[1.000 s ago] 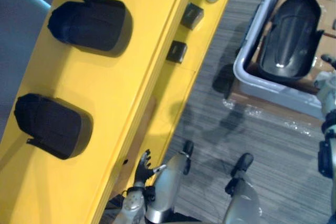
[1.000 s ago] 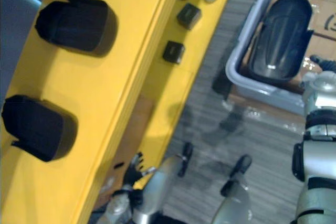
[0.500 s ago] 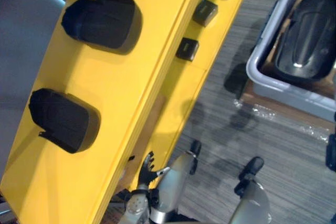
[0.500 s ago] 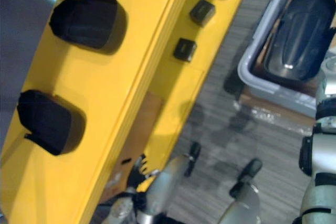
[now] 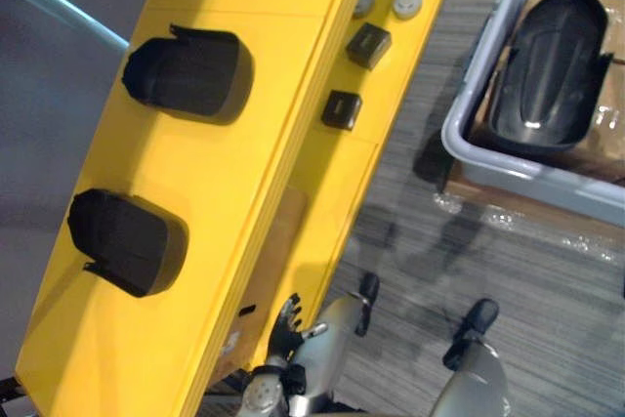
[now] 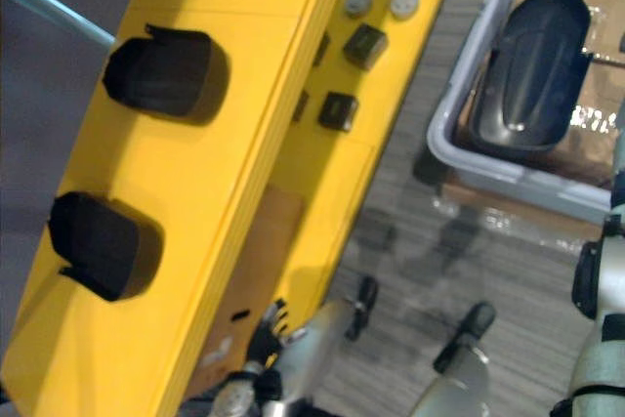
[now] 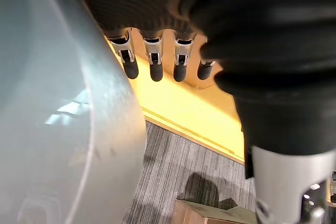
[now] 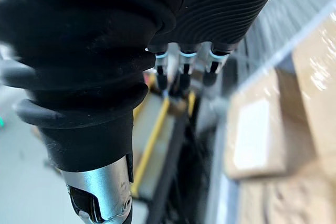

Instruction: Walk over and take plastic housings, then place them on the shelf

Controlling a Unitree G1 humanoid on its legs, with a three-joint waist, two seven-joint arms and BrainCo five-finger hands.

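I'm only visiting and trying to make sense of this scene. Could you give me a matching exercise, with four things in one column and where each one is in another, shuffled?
Things:
1. long black housing
2. two short black housings
3. grey round caps
4. left hand

Places:
A. on the lower ledge of the yellow shelf, at its far end
B. inside the grey bin
C. low down beside the shelf's near end, open and empty
D. on the shelf's top surface

Pairs: 1-B, 2-D, 3-A, 4-C
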